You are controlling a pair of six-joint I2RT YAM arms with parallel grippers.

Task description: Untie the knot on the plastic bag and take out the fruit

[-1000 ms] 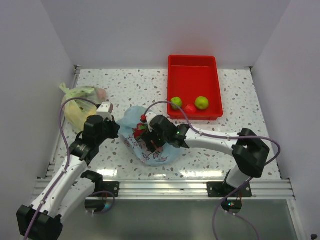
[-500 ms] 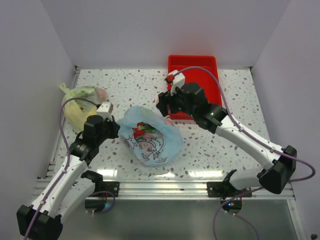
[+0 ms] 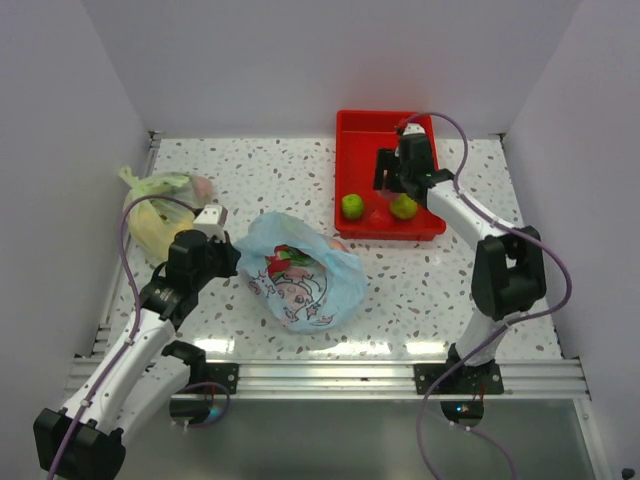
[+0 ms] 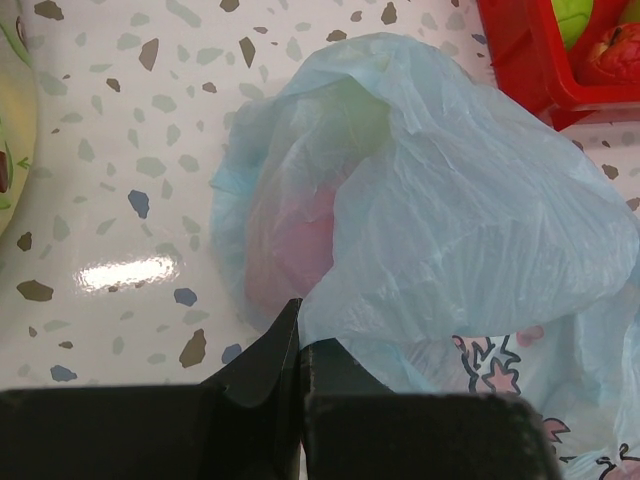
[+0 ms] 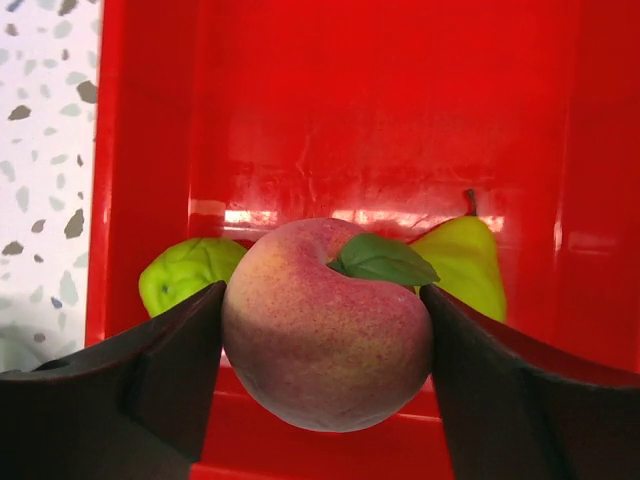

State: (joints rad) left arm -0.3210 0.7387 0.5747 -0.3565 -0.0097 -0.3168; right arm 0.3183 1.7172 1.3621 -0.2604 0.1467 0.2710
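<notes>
Peach (image 5: 328, 325) sat clenched in the right tool (image 5: 322, 345), red tray (image 5: 380, 120) floor directly below it; left tool (image 4: 300, 352) pinched the plastic bag (image 4: 470, 220) edge.

Speckled white counter (image 3: 420, 290), boxed in by plain pale walls (image 3: 300, 70), edged nearside by aluminium rail (image 3: 330, 375)

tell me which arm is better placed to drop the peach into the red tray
Right. The right fingers grip the peach above the red tray. The left fingers pinch the plastic bag at its edge, away from the tray.
</notes>
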